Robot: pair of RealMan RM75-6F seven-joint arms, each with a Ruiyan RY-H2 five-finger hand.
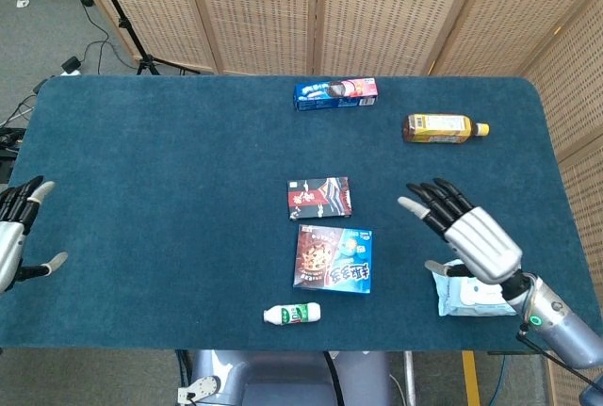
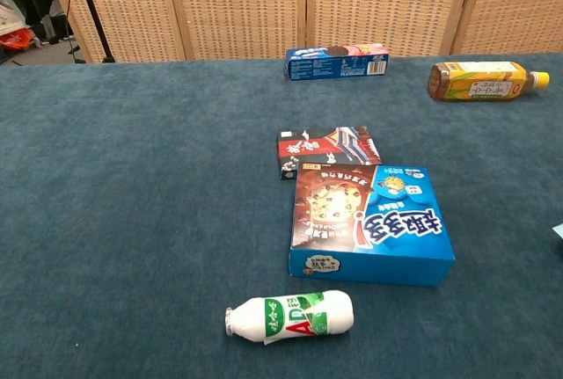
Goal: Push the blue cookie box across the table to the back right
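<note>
Spread and holding nothing, the right hand [image 1: 468, 230] is hovering in the head view above the table [image 1: 170, 161], to the right of the blue cookie box [image 1: 334, 258] and apart from it, partly over the white wipes pack [image 1: 468, 294]. That placement suggests it is lining up for the push, though a shove toward the back right would likely need contact from the box's near-left side. At the far left edge, the left hand [image 1: 17, 236] is sitting with fingers apart, also holding nothing and well clear. Just behind the box, a dark snack pack [image 1: 319, 198] is lying almost touching it. An amber drink bottle [image 1: 441, 128] is resting toward the back right and could be standing in the box's path.

From the chest view, neither hand is clearly showing. Lying flat near the middle, the blue cookie box [image 2: 370, 222] is sitting just behind a small white bottle [image 2: 291, 317]. Further back, a long blue biscuit box [image 2: 336, 61] is lying near the far edge.
</note>
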